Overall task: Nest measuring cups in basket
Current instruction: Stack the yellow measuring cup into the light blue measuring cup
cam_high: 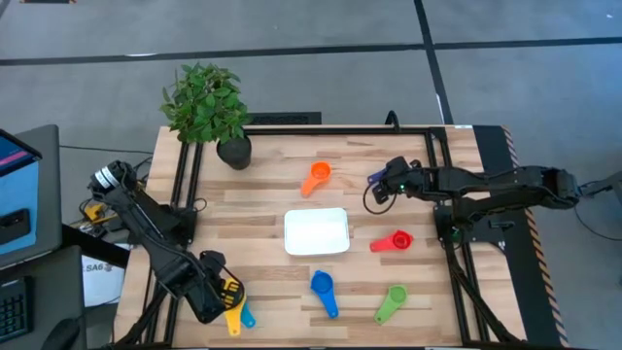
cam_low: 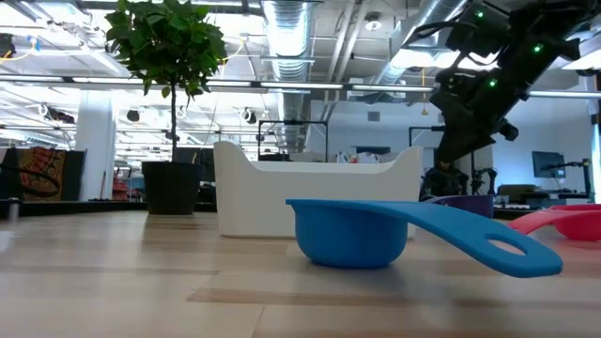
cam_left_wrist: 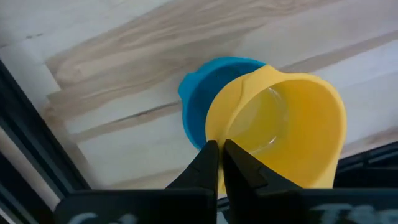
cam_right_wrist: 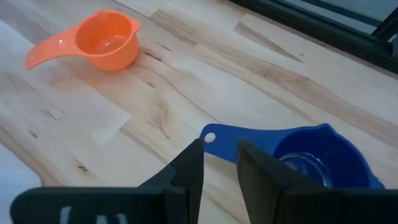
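My left gripper (cam_left_wrist: 219, 152) is at the table's near left corner, shut and empty above the yellow cup (cam_left_wrist: 280, 124) (cam_high: 232, 313). The light blue cup (cam_left_wrist: 208, 93) (cam_high: 248, 317) lies right beside and partly under it. My right gripper (cam_right_wrist: 219, 155) (cam_high: 381, 187) is open at the far right, with a fingertip on either side of the dark blue cup's handle (cam_right_wrist: 217, 140). That cup (cam_right_wrist: 317, 158) (cam_high: 374, 178) stands on its base on the wood. The white basket (cam_high: 316, 232) (cam_low: 319, 192) sits mid-table. The orange (cam_high: 316, 177) (cam_right_wrist: 102, 40), red (cam_high: 394, 241), blue (cam_high: 324, 290) (cam_low: 357, 235) and green (cam_high: 392, 302) cups rest around it. My left gripper holds nothing between its two fingertips, which are over the yellow cup's rim. The fingers come from above. The cup's mouth faces the wrist camera. Whether its base is off the table I cannot tell.
A green plant in a black pot (cam_high: 233, 151) (cam_low: 171, 183) stands at the far left of the table. Black frame rails (cam_high: 185, 185) (cam_high: 447, 194) run along both sides. Bare wood lies between the basket and the scattered cups.
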Action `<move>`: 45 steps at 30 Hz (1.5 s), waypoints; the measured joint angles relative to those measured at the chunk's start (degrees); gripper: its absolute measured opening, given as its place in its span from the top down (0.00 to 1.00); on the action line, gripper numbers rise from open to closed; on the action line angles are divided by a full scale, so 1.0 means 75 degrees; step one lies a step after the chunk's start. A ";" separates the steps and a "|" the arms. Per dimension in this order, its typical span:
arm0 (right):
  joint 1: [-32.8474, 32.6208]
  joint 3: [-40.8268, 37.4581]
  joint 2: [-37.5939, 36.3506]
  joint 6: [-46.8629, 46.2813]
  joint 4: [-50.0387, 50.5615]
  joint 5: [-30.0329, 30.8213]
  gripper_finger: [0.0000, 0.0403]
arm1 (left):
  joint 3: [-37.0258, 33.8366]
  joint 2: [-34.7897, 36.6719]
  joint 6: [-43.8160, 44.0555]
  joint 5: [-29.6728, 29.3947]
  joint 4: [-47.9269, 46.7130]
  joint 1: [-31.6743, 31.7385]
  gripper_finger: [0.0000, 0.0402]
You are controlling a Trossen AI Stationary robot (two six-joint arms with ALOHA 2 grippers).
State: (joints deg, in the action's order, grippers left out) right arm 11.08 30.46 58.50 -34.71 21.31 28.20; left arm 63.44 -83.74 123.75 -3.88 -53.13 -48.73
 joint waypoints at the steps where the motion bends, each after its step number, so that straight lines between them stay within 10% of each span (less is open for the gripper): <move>1: -0.0031 0.0000 0.0000 -0.0039 -0.0013 0.0012 0.71 | 0.0000 0.0000 0.0000 -0.0003 -0.0002 0.0000 1.00; 22: -0.0380 0.0000 0.0000 -0.0301 -0.0146 0.0045 0.67 | 0.0308 -0.0373 -0.0358 0.0948 0.0219 -0.0054 0.73; 33: -0.0757 0.0000 0.0000 -0.0567 -0.0118 0.0051 0.67 | 0.0131 -0.1506 -0.0753 0.1906 0.1952 -0.0852 0.82; 45: -0.1151 0.0000 0.0000 -0.0763 -0.0118 0.0255 0.68 | 0.0154 -0.2194 -0.1835 0.1294 0.2257 -0.0434 0.90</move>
State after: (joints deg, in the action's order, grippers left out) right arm 2.45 30.46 58.50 -40.43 20.43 30.11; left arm 64.60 -100.20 109.99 5.83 -36.21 -51.99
